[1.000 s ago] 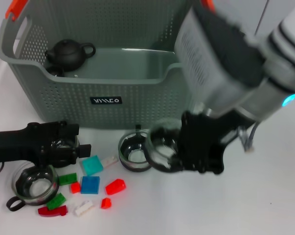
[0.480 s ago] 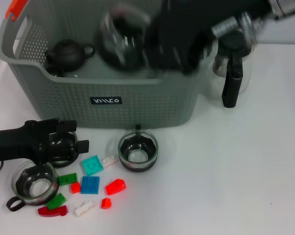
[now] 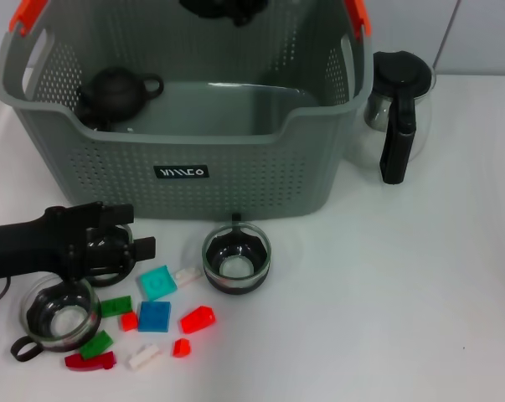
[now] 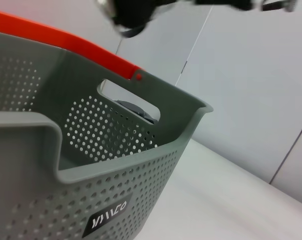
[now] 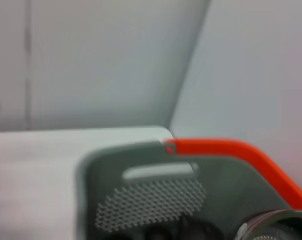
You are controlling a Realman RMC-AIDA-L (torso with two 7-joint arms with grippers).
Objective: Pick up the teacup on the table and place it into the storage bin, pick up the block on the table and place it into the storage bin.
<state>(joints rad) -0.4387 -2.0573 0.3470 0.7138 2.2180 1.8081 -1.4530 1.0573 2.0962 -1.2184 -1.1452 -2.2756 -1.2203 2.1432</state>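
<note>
Nearest, at the table's front left, small blocks [image 3: 154, 316] lie scattered — red, green, teal, blue, white — none of them in the bin. Beside them on the left sits a glass teacup [image 3: 61, 311] with a dark base; a second teacup [image 3: 236, 259] stands just right of the blocks, close to the bin's front wall. Left gripper [image 3: 122, 247] hangs low over the table between the left teacup and the bin, pointing right; open. Behind: storage bin [image 3: 235, 176], grey, perforated, orange-trimmed handles, black label on front wall. Inside, at its left rear corner, a dark teapot [image 3: 115, 90]. Right of the bin, touching or nearly so, a glass carafe [image 3: 396, 109] with black lid and handle. Farthest, a teacup held by the right gripper [image 3: 223, 8] shows only as a dark blur above the bin's back edge. Right wrist view shows a glass rim [image 5: 271, 227] over the bin.
</note>
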